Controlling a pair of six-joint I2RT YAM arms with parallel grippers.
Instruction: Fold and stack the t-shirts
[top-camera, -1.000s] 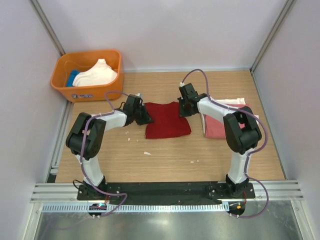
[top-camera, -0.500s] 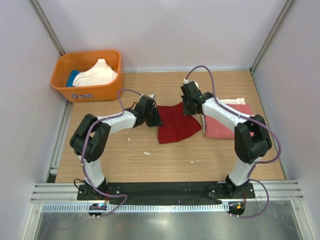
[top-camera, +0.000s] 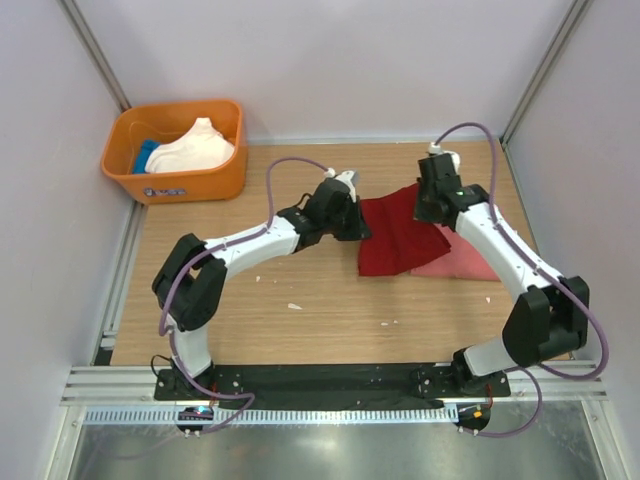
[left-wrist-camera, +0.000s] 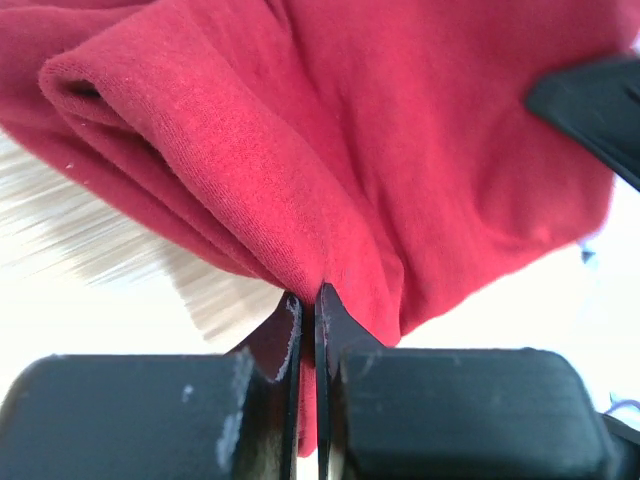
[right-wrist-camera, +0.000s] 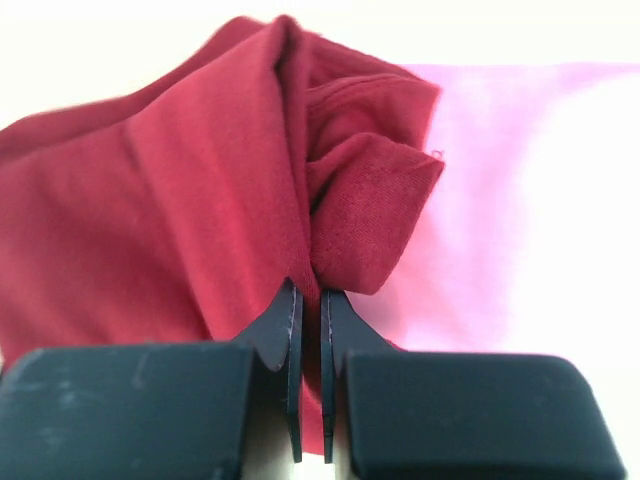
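Left gripper (top-camera: 356, 221) and right gripper (top-camera: 432, 207) each clamp a side edge of the dark red t-shirt (top-camera: 398, 240). It stretches between them, long axis left-right, overlapping the salmon-pink t-shirt (top-camera: 468, 266).

the top external camera looks down from above and behind the arm bases (top-camera: 185, 372), taking in the whole table (top-camera: 330, 300), from near edge to far wall (top-camera: 330, 70). each wrist camera sits just behind its own jaws, left gripper (left-wrist-camera: 308, 300) and right gripper (right-wrist-camera: 310, 295), very close on the dark red t-shirt (left-wrist-camera: 400, 150), which all three views share.
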